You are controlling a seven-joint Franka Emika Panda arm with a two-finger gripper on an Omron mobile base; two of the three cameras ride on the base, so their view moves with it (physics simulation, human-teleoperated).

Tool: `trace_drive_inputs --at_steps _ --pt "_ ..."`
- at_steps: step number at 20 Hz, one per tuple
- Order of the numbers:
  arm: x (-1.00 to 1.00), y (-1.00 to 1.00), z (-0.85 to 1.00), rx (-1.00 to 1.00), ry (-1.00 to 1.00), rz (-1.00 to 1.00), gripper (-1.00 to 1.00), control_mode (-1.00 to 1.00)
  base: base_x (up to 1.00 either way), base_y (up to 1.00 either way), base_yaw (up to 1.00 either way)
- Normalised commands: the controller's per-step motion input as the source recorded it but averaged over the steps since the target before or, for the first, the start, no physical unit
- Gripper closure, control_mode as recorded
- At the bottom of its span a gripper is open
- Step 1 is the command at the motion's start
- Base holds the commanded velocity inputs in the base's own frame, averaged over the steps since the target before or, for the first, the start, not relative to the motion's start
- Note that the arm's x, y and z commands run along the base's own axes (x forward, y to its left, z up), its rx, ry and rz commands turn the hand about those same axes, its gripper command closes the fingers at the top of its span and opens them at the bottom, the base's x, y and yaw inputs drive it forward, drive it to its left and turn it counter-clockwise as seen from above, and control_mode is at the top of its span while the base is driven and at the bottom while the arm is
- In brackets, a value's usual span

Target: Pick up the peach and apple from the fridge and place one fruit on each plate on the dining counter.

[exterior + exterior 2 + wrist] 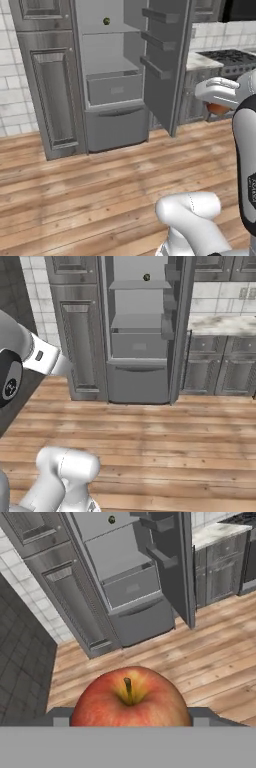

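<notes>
At twelve o'clock, ahead of the base: the fridge (112, 75) stands open on the wooden floor (90, 190), its door (167, 60) swung out toward two o'clock in the left base view.
Fridge interior: pale grey, with flat shelves, a drawer (115, 87) below them and a dark lower drawer front (139, 383) near the floor.
Cabinet: a tall wood-grain grey panelled cabinet (47, 85) stands just beside the fridge at its nine o'clock side.
Bench: a pale-topped wall bench (222, 325) runs at three o'clock of the fridge, with a stove (227, 57) on it in the left base view.
Pincer: the pincer (131, 719) is closed on the apple; in the hand view its tips sit at either side of the fruit.
Apple: the apple (130, 699) is deep red, stem up, held at six o'clock of the hand view, well apart from the fridge.
Small item: a dark green round item (106, 21) rests on the upper fridge shelf at twelve o'clock.
</notes>
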Motion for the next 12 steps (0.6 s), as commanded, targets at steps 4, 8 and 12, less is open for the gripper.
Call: trace_drive_inputs --at_steps 4,8,12 --pt "0.0 0.0 0.0 0.0 0.0 0.0 1.0 1.0 -1.0 -0.26 -0.14" --pt "0.0 0.0 0.0 0.0 0.0 0.0 1.0 1.0 -1.0 -0.34 -0.15" --pt "0.0 0.0 0.0 0.0 0.0 0.0 1.0 1.0 -1.0 -0.53 -0.26"
